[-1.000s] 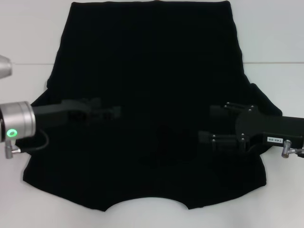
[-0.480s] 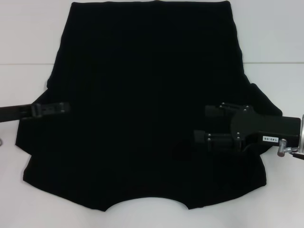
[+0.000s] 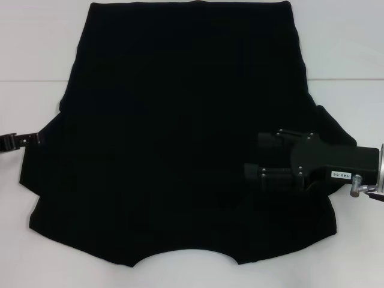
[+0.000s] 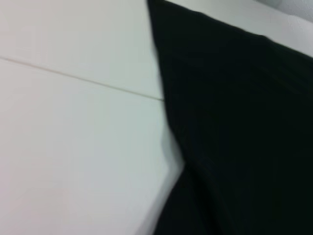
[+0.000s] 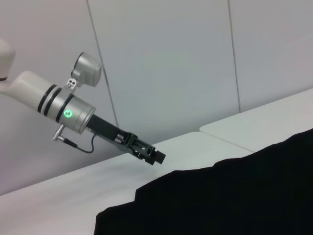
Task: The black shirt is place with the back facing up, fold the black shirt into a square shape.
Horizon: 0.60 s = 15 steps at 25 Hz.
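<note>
The right gripper [image 3: 255,157] hangs over the black shirt [image 3: 180,120], above its right half, near the right sleeve. Its two fingers point toward the shirt's middle, one beyond the other, with a clear gap between them and nothing held. The right arm reaches in level from the shirt's right edge, its body crossing the sleeve.

The left gripper [image 3: 24,140] sits at the shirt's left edge, its fingertips over the left sleeve's outer edge. In the right wrist view the left gripper [image 5: 155,157] slants down toward the cloth edge from above; whether its fingers are apart or together I cannot tell.

The shirt lies flat on the table, plain side up, no print showing. Its long axis runs from the collar at the near edge to the straight hem at the far edge. No fold is made yet.

By my judgement, the left gripper is better placed, low at the left sleeve's edge, so the left sleeve is the likeliest first fold. The right gripper would have to come down to the right sleeve.
</note>
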Available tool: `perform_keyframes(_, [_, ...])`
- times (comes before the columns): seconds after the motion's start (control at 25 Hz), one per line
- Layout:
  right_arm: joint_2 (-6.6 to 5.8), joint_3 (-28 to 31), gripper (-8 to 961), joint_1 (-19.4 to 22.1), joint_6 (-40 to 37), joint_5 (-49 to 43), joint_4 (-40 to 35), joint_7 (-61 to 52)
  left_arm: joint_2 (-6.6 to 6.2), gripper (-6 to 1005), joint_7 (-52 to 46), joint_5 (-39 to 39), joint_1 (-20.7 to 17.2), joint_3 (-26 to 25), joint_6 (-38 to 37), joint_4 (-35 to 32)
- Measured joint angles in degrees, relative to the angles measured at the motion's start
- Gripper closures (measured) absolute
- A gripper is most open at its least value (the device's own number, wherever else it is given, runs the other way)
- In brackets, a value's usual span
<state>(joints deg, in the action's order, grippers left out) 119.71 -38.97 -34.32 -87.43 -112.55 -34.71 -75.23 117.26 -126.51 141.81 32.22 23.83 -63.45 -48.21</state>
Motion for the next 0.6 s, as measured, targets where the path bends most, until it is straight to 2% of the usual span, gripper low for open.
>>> perform_keyframes(0.6, [-0.09,0.30,62,-0.15,0.25,-0.05,-0.20,-0.36,0.58,83,-0.97,3.47,0.65,0.53,4.54,2.92])
